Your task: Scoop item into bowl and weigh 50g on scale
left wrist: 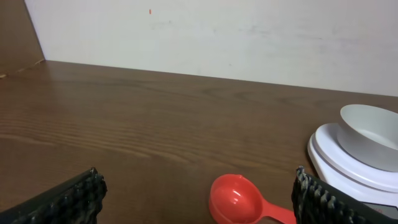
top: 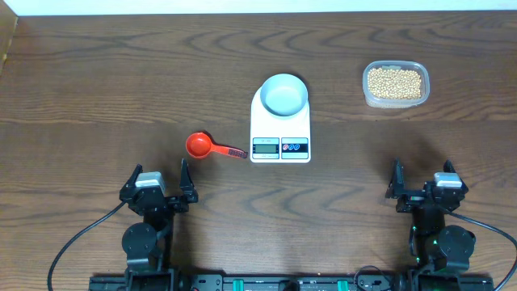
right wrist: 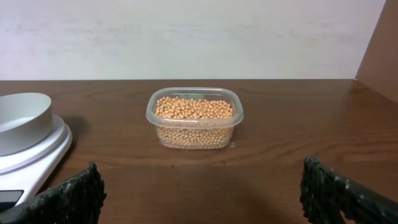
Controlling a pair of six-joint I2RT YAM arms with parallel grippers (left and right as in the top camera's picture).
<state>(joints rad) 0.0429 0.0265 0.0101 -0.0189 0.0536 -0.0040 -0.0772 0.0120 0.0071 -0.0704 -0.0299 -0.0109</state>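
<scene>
Handling the beans directly with either gripper is not advised: they are small, hard, smooth and loose, so they would probably roll away and scatter under a pinch. They fill a clear plastic tub at the far right of the table, well apart from the scale. The tub looks thin-walled and light and may slide if pushed. The bowl sits empty on the weighing platform, at the far end of the scale, with the display at the near end. The reading is too small to make out. A red scoop lies flat on the table just left of the scale, cup to the left and handle pointing right, its tip just beside the scale's edge. The scoop appears to be rigid, lightweight plastic. Take hold across the handle near its middle, keeping clear of the scale so the platform is not disturbed. Because the handle is slim and lies flat on the wood, the fingers must reach down to the table surface. The left gripper sits near the scoop, jaws wide apart and empty. The right gripper faces the tub, jaws likewise spread and holding nothing. No beans have been transferred yet.
</scene>
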